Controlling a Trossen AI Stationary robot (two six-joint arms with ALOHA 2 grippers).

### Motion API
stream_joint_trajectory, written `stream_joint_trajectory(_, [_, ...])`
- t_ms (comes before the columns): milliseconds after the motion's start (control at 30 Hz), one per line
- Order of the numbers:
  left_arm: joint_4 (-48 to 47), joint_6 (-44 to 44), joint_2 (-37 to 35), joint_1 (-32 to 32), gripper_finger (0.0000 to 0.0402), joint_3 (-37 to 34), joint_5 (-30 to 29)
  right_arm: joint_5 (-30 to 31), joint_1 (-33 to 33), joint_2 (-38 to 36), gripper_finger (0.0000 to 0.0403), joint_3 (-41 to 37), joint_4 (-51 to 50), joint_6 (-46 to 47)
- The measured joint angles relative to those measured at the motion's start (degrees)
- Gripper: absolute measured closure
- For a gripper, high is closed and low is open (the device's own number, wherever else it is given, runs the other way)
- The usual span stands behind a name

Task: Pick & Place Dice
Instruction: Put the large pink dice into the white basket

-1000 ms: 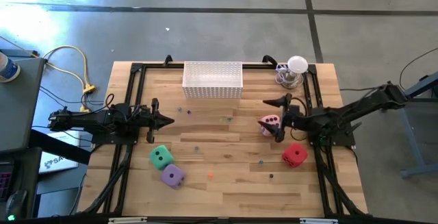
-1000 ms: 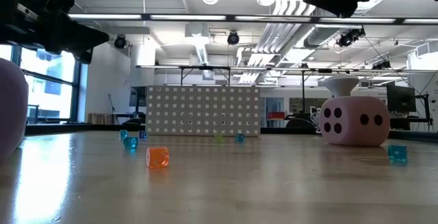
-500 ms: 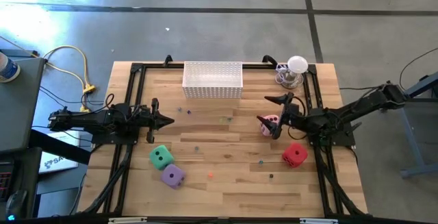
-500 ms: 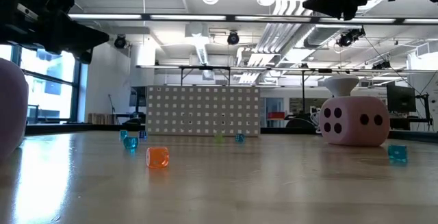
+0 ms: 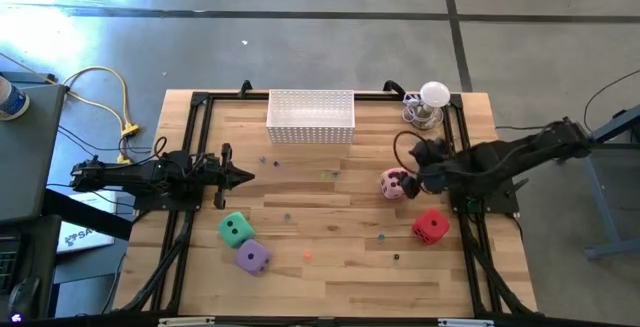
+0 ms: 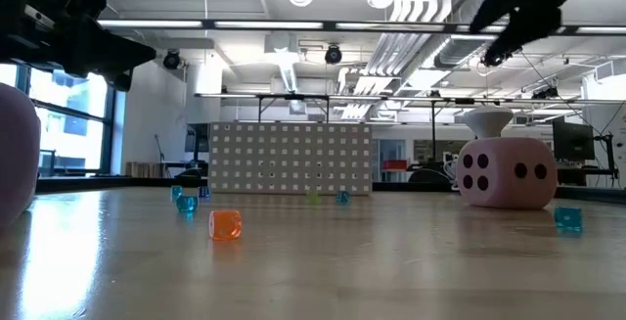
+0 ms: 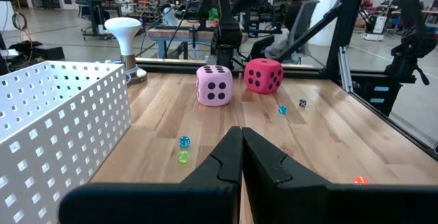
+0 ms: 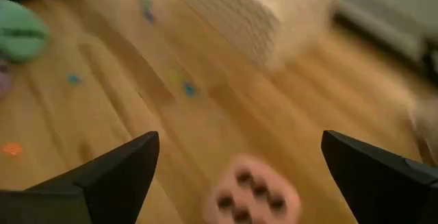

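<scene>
**Right gripper spread wide above the pink die, left gripper clenched and idle**

Four large dice are counted on the wooden table (image 5: 330,267). The pink die (image 5: 393,184) is seen right of centre, the red die (image 5: 431,226) nearer the front edge on the same side and apart from it. The green die (image 5: 236,229) and the purple die (image 5: 252,256) are placed together at the left front, close beside one another.

The right gripper (image 5: 414,170) is being lowered toward the pink die, still well above it, its fingers (image 8: 113,172) spread wide with nothing between them; in the right wrist view the pink die is seen below, in the gap. The left gripper (image 5: 240,176) is kept at the table's left side, well apart from all four dice, its fingers pressed together on nothing.

One white perforated basket (image 5: 311,115) is set at the back edge, centre. One white mushroom-shaped object (image 5: 431,101) on a metal base is found at the back right corner, behind the right arm. Several tiny coloured dice are scattered across the middle of the table, among them an orange one (image 6: 225,224) and a blue one (image 6: 567,219). A black frame (image 5: 205,102) is run along the table's edges
</scene>
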Motion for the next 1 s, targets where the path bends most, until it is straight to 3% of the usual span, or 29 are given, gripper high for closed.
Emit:
stream_joint_trajectory(200, [0.0, 0.0, -0.02, 0.02, 0.0401, 0.0, -0.02, -10.14, -6.28, 6.42, 0.0003, 0.4, -4.8, 9.11])
stream_joint_trajectory(633, [1.25, 4.42, -0.02, 0.0, 0.0401, 0.0, -0.01, -11.29, -7.93, 17.13, 0.0003, 0.4, -5.4, 14.46])
stream_joint_trajectory(1000, [1.44, 4.33, -0.02, 0.0, 0.0401, 0.0, 0.0, -12.2, -7.91, 21.1, 0.0003, 0.4, -2.46, 14.88])
